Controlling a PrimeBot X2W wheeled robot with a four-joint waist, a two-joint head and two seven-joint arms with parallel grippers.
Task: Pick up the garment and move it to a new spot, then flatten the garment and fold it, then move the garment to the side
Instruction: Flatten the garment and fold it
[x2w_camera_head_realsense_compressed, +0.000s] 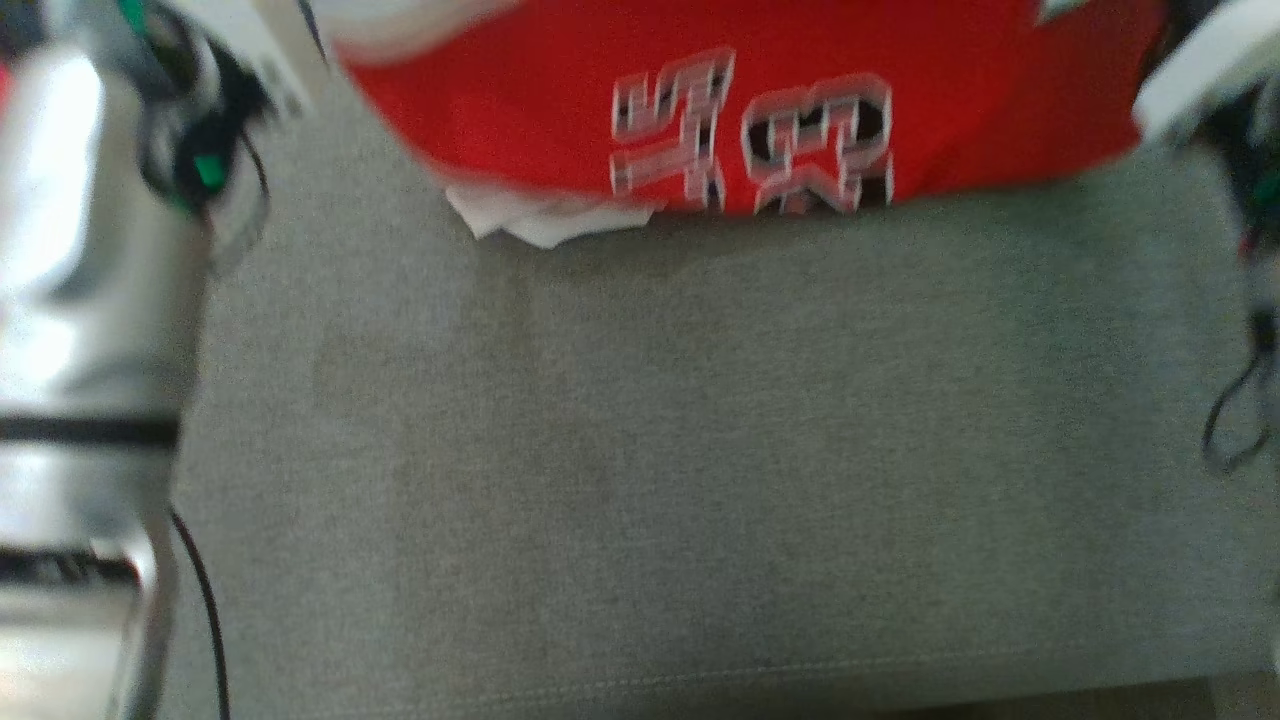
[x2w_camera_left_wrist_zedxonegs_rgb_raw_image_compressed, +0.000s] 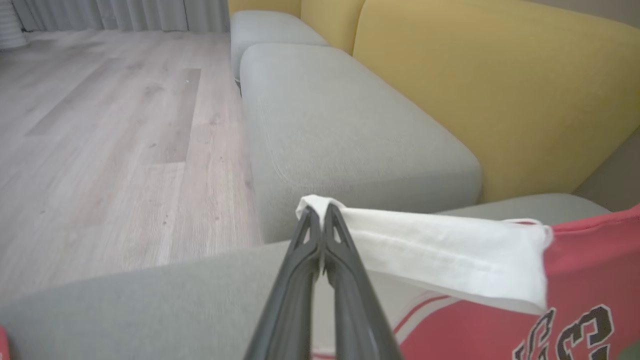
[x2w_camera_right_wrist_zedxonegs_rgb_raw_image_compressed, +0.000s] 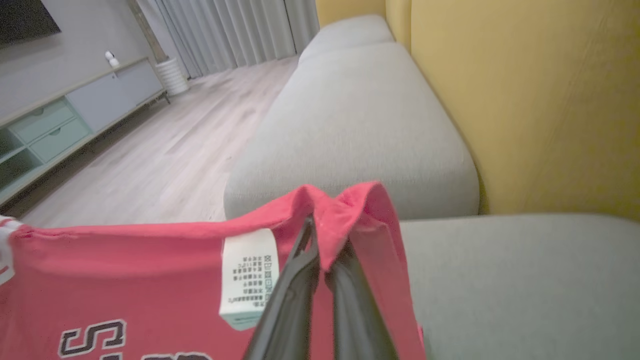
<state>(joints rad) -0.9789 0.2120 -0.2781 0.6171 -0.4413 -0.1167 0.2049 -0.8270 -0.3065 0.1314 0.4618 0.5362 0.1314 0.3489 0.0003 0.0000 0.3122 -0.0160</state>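
L hand (x2w_camera_left_wrist_zedxonegs_rgb_raw_image_compressed: 322, 212) pinching garment (x2w_camera_left_wrist_zedxonegs_rgb_raw_image_compressed: 450, 250) hem, R hand (x2w_camera_right_wrist_zedxonegs_rgb_raw_image_compressed: 322, 237) likewise (red corner)

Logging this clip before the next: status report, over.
Left pincer shut on white edge of garment; right pincer shut on its red edge. Garment stretched between them over grey sofa cushion. Nothing seen in the way.

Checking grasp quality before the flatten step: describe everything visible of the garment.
The garment is a red jersey with a white band, black letters outlined white, and a white care label. It hangs spread between the left gripper, jaws shut on the white band, and the right gripper, jaws shut on a red edge, above the grey sofa cushion. Whether it touches the cushion is unclear.
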